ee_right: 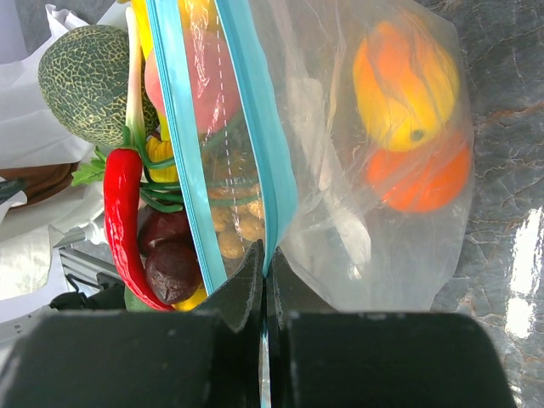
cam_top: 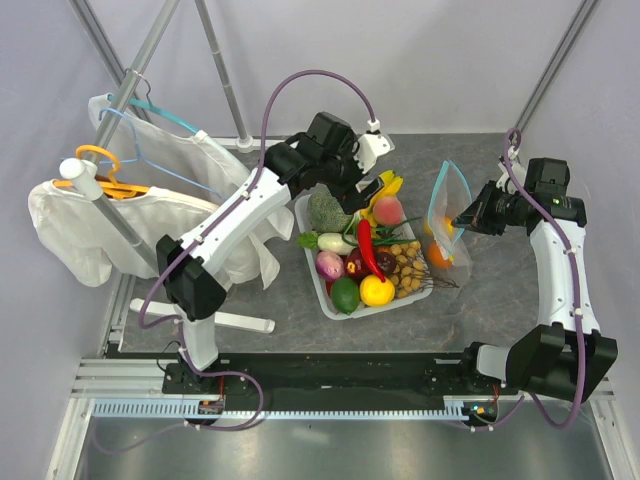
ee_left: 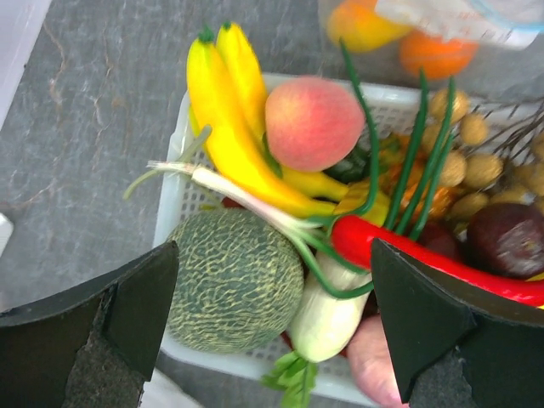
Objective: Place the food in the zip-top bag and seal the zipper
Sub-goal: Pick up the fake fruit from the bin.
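Zip-top bag (cam_top: 449,225) on right half of counter (cam_top: 500,300), just beside white tray (cam_top: 318,278). Mouth agape, zipper (ee_right: 259,127) strips apart. Inside: orange (ee_right: 421,174), yellow-orange piece (ee_right: 406,85). Right end effector (ee_right: 263,272) clenched on one zipper strip. Left end effector (ee_left: 274,306) released, spread wide above melon (ee_left: 234,280) at tray's far end.

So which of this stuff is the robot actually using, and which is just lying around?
In use: bag, zipper, food in the tray, orange already bagged, left gripper, right gripper.
Lying about: blue hanger, orange hanger, white clothes, rack.
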`<action>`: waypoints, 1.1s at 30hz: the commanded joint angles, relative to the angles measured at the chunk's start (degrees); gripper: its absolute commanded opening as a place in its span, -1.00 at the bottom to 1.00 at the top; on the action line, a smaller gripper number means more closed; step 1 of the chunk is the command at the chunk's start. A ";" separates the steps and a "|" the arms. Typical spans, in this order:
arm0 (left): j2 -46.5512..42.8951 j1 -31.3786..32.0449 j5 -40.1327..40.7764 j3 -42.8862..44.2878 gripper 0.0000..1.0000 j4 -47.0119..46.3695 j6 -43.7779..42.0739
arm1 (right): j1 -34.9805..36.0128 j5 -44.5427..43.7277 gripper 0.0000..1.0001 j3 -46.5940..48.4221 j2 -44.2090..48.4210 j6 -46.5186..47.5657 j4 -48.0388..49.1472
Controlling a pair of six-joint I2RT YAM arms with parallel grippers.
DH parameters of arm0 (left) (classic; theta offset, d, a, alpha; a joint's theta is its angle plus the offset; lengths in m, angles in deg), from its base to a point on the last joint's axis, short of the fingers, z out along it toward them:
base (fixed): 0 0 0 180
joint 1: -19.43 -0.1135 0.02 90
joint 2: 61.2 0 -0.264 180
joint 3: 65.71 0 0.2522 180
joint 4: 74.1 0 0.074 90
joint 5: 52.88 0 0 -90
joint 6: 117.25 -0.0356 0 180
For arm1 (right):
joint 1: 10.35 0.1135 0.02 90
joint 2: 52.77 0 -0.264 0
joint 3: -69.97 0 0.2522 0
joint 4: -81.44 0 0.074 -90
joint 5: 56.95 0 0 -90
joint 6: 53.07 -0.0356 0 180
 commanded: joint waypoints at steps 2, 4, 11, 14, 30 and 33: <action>2.18 -1.57 2.07 5.71 1.00 8.02 -11.40 | -0.15 -0.33 -1.00 0.58 -0.20 0.95 1.25; 2.27 -2.97 1.81 5.71 1.00 10.04 -14.55 | -0.15 -0.24 -1.00 0.67 -0.28 1.12 1.24; 3.32 -4.73 -0.65 4.04 0.99 16.03 -22.13 | -0.15 -0.16 -1.00 -0.21 -0.28 1.65 1.33; 4.73 -5.43 -1.96 4.21 0.99 16.12 -22.75 | -0.15 0.02 -1.00 -0.47 -0.37 1.57 1.33; 7.55 -6.67 -6.71 7.82 1.00 15.68 -19.94 | -0.06 -0.06 -1.00 -0.56 -0.90 2.09 0.98; 3.60 -6.58 -12.15 5.81 1.00 15.59 -18.98 | -0.15 -0.15 -1.00 -0.12 -0.29 2.18 0.81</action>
